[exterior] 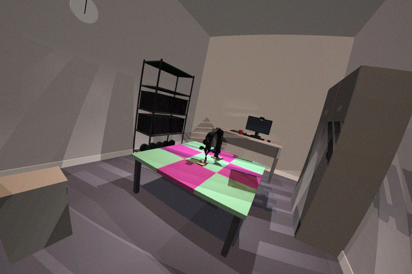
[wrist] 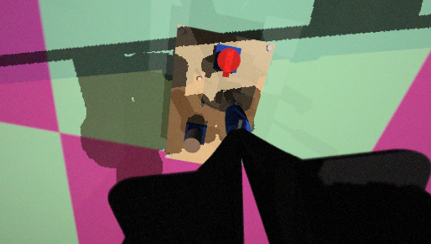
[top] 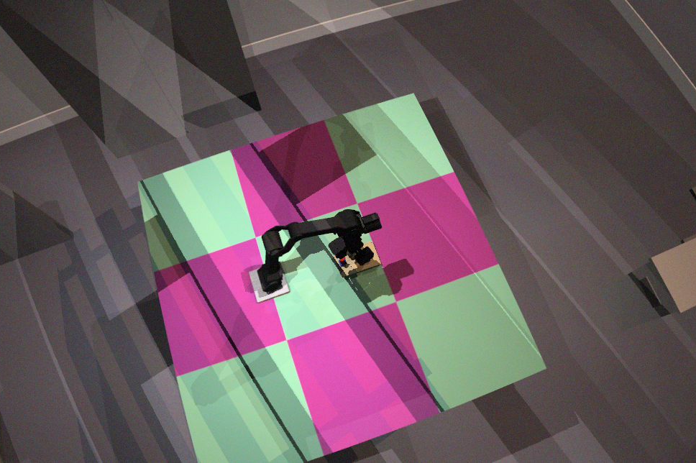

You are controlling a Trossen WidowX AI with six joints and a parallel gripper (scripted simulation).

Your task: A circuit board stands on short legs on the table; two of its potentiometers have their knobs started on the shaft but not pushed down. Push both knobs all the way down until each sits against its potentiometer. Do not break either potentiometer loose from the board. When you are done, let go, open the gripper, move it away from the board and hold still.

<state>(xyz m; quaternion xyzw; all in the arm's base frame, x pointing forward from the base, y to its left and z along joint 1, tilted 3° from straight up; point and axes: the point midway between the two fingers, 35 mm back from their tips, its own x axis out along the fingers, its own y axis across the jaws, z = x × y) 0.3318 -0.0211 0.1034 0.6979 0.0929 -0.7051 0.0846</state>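
Spreading its checkered top under everything, the table (top: 458,338) (exterior: 226,197) (wrist: 344,83) gives the black arm (top: 318,226) (exterior: 218,142) room to reach over the circuit board (top: 354,271) (exterior: 202,163) (wrist: 251,66). That board's on short legs, so pushes should go straight down imo. The gripper (top: 353,254) (exterior: 206,155) (wrist: 237,135) is fully closed, nothing in it, probably as a blunt pusher. Its tips are over or at the blue knob (wrist: 236,118); can't tell if they touch. Red knob (top: 341,261) (wrist: 228,60) and grey-brown knob (wrist: 192,144) sit apart, seating unclear.
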